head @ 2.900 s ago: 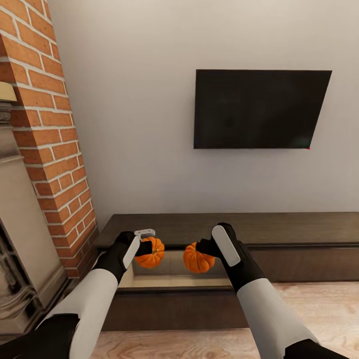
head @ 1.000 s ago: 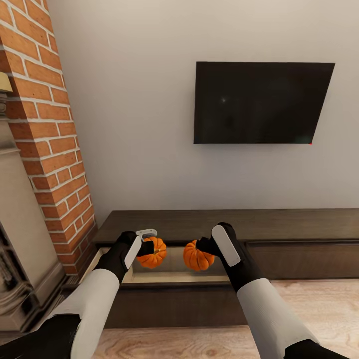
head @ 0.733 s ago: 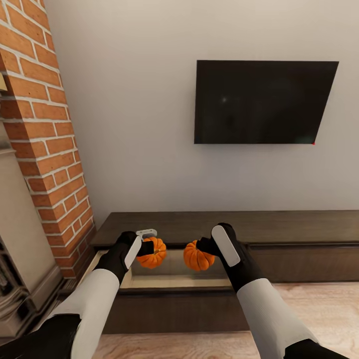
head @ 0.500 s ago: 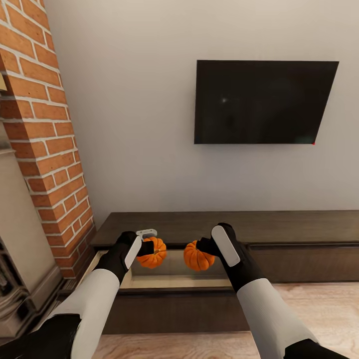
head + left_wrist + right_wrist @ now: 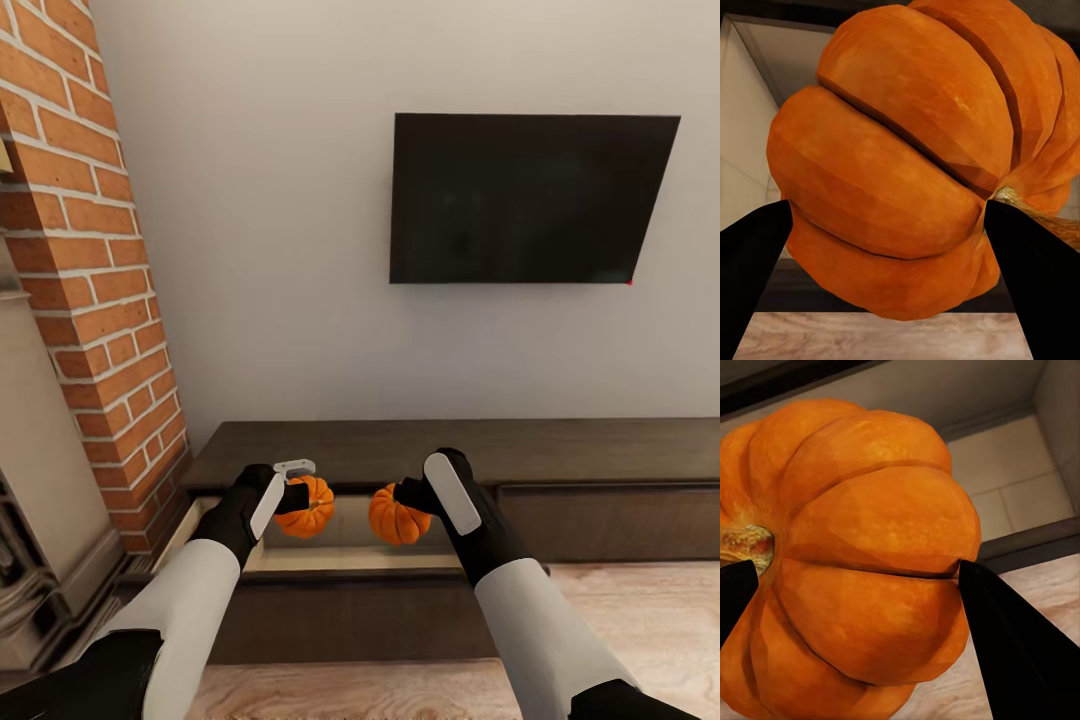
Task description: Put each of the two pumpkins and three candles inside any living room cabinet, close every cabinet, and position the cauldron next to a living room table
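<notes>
Pale wood flooring (image 5: 640,620) is seen nearest, running along the foot of the long, low dark brown cabinet (image 5: 600,455), and both white-and-black arms are extended forward over it from the near edge of the head view. One drawer of the cabinet is pulled out toward the robot at the left end, its dark front (image 5: 350,620) nearest and its pale beige inside (image 5: 345,550) exposed behind that. The left gripper (image 5: 296,497) is held above this open drawer with its fingers pinched on an orange ribbed pumpkin (image 5: 306,506); in the left wrist view the pumpkin (image 5: 915,157) is pressed between two dark fingers (image 5: 750,277), with its stem turned sideways toward one of them and the beige drawer wall behind it. Just to the right, the right gripper (image 5: 402,497) is clamped on a second pumpkin (image 5: 395,515), also held above the open drawer and apart from the first; in the right wrist view this pumpkin (image 5: 855,562) is gripped between the dark fingers (image 5: 1020,652), stem turned to the side, with the drawer floor and the wood floor beneath it. Neither pumpkin is resting on the drawer floor. Farther back, the cabinet's flat top is seen against a plain pale wall. A brick column (image 5: 90,280) rises at the far left, and a dark television (image 5: 525,198) is mounted on the wall above the cabinet.
</notes>
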